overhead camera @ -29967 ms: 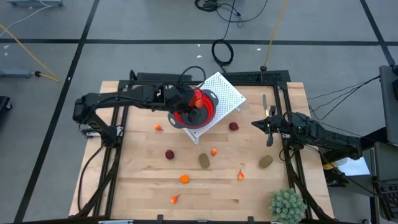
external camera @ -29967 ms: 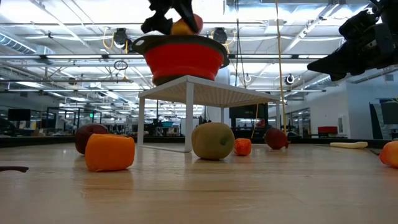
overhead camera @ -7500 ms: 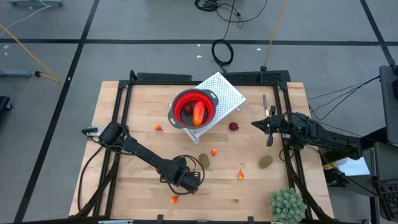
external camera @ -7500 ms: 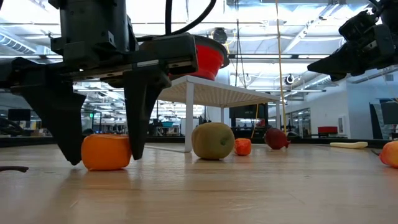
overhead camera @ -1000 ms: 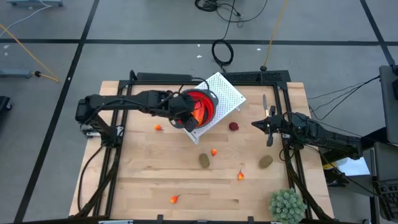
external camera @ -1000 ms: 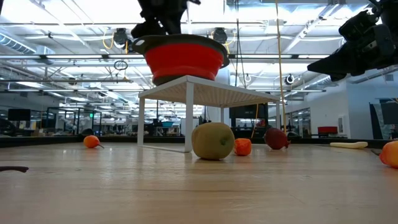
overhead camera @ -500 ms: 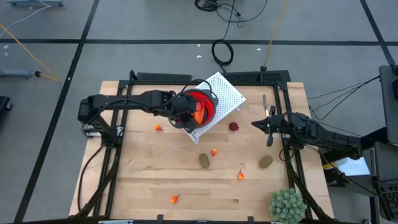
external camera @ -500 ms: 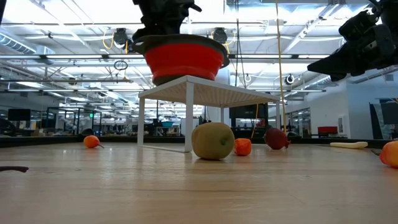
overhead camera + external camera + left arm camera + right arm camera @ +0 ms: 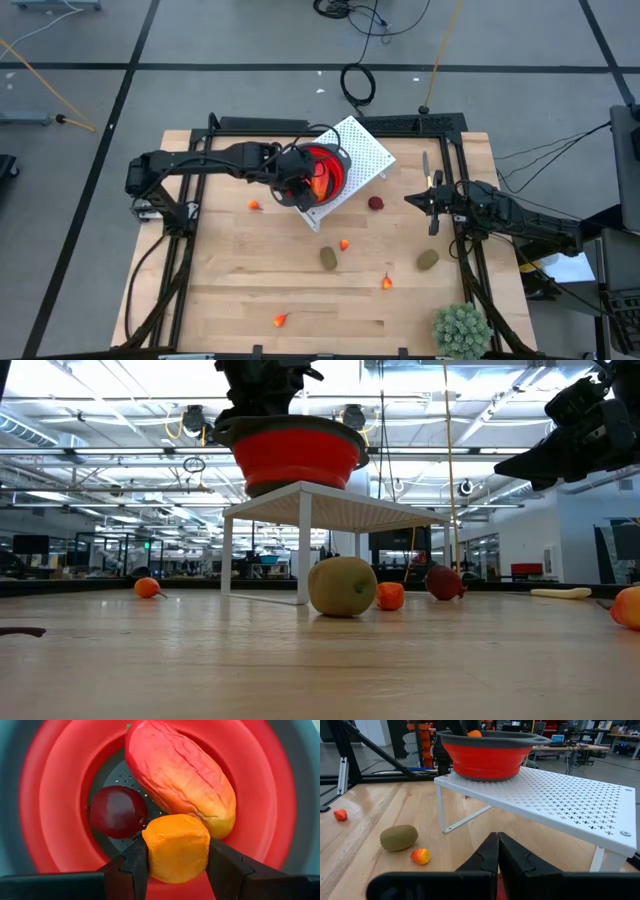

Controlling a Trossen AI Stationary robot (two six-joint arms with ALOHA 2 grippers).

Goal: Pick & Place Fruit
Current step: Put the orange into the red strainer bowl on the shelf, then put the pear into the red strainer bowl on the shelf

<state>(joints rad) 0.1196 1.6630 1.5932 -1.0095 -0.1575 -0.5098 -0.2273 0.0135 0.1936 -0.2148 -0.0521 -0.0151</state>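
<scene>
A red bowl with a grey rim [image 9: 335, 160] stands on a white perforated stand [image 9: 365, 148] at the table's far middle. In the bowl lie a long red-orange piece [image 9: 182, 775] and a dark red ball [image 9: 117, 812]. My left gripper [image 9: 298, 182] hangs over the bowl, shut on a blocky orange fruit piece [image 9: 177, 847]. More fruit lies on the table: two brown-green ovals [image 9: 328, 258] [image 9: 427, 260], a dark red ball [image 9: 376, 203] and small orange bits [image 9: 344, 244]. My right gripper [image 9: 432, 205] waits shut at the table's right side. My left gripper pinches the orange piece by two opposite sides [image 9: 150, 855] between its two fingers [image 9: 225, 865]. The fingers slant down from above into the bowl. The piece hangs mostly below the rim [image 9: 474, 733], over the fruit in the bowl.
A spiky green plant [image 9: 462, 328] stands at the near right corner. Small orange bits lie at the left [image 9: 255, 205] and near the front [image 9: 280, 320] [image 9: 387, 283]. Bare wood spreads across the table's near left.
</scene>
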